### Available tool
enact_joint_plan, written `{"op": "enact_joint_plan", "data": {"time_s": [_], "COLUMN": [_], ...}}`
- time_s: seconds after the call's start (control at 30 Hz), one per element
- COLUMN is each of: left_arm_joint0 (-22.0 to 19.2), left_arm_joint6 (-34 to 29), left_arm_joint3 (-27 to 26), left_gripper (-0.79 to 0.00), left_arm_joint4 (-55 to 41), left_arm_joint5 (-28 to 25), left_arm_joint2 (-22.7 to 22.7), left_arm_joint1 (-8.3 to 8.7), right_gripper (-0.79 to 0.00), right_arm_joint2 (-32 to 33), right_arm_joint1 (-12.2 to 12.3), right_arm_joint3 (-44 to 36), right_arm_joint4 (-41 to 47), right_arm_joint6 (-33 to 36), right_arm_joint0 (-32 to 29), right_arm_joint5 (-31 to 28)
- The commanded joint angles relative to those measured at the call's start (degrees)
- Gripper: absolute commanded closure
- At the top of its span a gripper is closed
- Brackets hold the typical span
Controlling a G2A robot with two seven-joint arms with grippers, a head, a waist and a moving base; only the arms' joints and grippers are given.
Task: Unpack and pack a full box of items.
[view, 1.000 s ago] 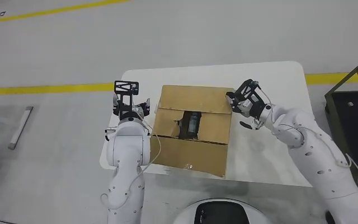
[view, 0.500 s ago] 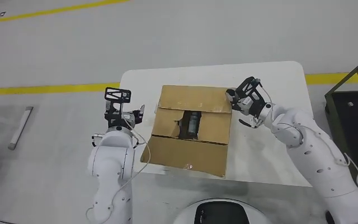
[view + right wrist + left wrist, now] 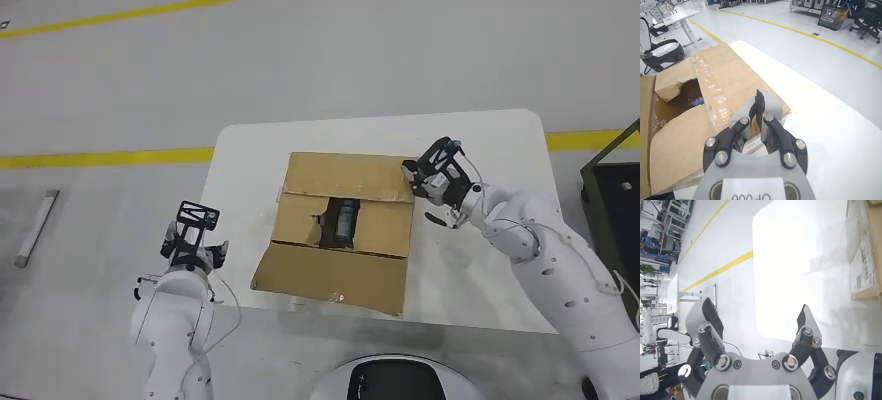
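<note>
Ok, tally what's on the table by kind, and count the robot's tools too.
Cardboard box: 1
Item showing through its torn hole: 1
Tools: 2 (left tool, right tool)
Total: 4

Harsh white glare across the table (image 3: 783,256)

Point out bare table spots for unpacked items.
Widest: table right of the box, partly under the right arm. Far strip beyond the box is free too. Left strip narrow. Crowded: box's far right corner, at the right claw.
</note>
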Motion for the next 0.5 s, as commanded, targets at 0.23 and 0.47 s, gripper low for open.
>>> {"op": "enact_joint_plan", "data": {"time_s": [0.23,0.47], "left_arm_joint0": [4.0,4.7], "left_arm_joint6": [0.9,1.2], "left_arm_joint3": [-1.4,-3.1], "left_gripper": [-0.785,-0.785], "left_arm_joint4": [-1.8,-6.4], "left_arm_joint5": [-7.0,-11.7], "left_arm_joint2": [0.7,2.8], "left_arm_joint1": [0.69,1.05], "right_gripper": [0.0,0.0], "right_arm_joint2": [-0.4,-0.3], "right_arm_joint1": [0.0,0.1], "right_arm_joint3": [-0.5,-0.7], "right_arm_joint4": [-0.4,-0.9], "right_arm_joint6": [0.7,1.0], "right_arm_joint0": [-0.3,-0.4], "right_arm_joint5": [0.9,1.0]}}
